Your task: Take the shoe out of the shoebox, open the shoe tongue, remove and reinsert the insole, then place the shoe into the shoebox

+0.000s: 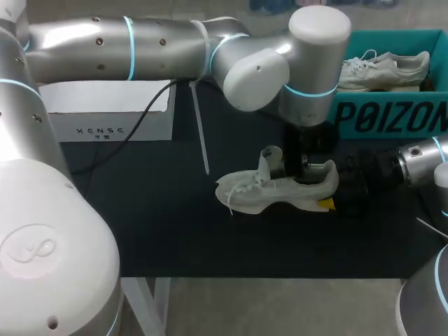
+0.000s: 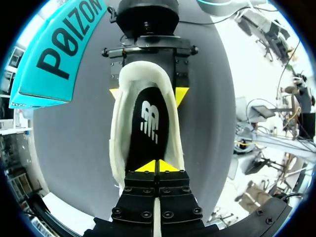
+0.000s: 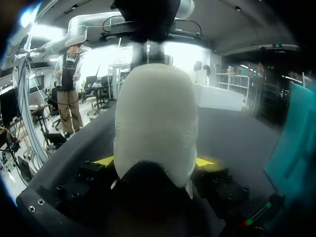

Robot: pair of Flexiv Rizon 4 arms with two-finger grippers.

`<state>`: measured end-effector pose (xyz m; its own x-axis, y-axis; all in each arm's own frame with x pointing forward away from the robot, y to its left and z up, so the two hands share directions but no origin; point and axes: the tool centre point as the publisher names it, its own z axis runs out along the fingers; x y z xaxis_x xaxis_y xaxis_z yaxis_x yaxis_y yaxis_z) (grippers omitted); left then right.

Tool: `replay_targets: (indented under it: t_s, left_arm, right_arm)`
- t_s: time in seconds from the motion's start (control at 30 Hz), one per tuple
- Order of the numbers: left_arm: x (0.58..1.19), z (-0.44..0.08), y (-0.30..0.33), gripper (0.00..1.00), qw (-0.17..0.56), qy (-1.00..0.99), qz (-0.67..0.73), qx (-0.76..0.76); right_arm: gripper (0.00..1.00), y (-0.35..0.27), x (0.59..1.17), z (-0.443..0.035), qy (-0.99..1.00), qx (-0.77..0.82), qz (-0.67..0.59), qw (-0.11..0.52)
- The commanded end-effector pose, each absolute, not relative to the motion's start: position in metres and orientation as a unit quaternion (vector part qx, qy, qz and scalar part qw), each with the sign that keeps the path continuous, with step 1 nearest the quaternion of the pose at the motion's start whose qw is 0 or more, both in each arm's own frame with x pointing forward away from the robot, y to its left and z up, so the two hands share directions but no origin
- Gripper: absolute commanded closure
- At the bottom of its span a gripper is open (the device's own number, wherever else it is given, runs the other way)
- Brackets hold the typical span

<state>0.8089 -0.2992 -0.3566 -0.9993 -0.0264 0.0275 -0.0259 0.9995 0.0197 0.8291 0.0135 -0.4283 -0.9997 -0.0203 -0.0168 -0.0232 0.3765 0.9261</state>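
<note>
White sneaker [image 1: 280, 189] stands on dark mat [image 1: 161, 210], outside teal shoebox [image 1: 392, 119] just behind it. Right gripper [image 2: 148, 94] clamps the heel from both sides, probably to steady the shoe. Left gripper [image 2: 158, 167] points down into the opening, fingers pressed together, tips at black insole [image 2: 148, 128]; cannot tell whether the insole is pinched. Judged step: insole removal or reseating

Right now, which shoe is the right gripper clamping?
The shoe on the mat, held at the heel by the right gripper; the other shoe lies in the teal shoebox.
</note>
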Motion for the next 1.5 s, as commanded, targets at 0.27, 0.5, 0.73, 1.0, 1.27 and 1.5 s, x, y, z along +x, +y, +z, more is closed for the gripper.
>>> replay_targets:
  t_s: [0.27, 0.5, 0.73, 1.0, 1.27, 1.5]
  left_arm:
    - [0.797, -0.375, -0.304, 1.0, 0.029, -0.999, -0.018, 0.018]
    - [0.797, -0.378, -0.306, 1.0, 0.036, -0.999, -0.018, 0.02]
    - [0.797, -0.383, -0.308, 0.69, 0.039, -0.999, -0.021, 0.015]
    - [0.803, -0.387, -0.308, 0.81, 0.037, -0.999, -0.026, 0.013]
    - [0.805, -0.408, -0.31, 0.76, 0.023, -0.999, -0.027, 0.001]
    - [0.795, -0.437, -0.31, 0.55, 0.004, -0.999, -0.025, -0.026]
  right_arm:
    - [1.0, 0.014, 0.829, -0.43, 0.83, -0.012, 0.557, 0.003]
    - [1.0, 0.014, 0.829, -0.43, 0.83, -0.012, 0.557, 0.003]
    - [1.0, 0.014, 0.829, -0.43, 0.83, -0.012, 0.557, 0.003]
    - [1.0, 0.014, 0.829, -0.43, 0.83, -0.012, 0.557, 0.003]
    - [1.0, 0.014, 0.829, -0.43, 0.83, -0.012, 0.557, 0.003]
    - [1.0, 0.014, 0.829, -0.43, 0.83, -0.012, 0.557, 0.003]
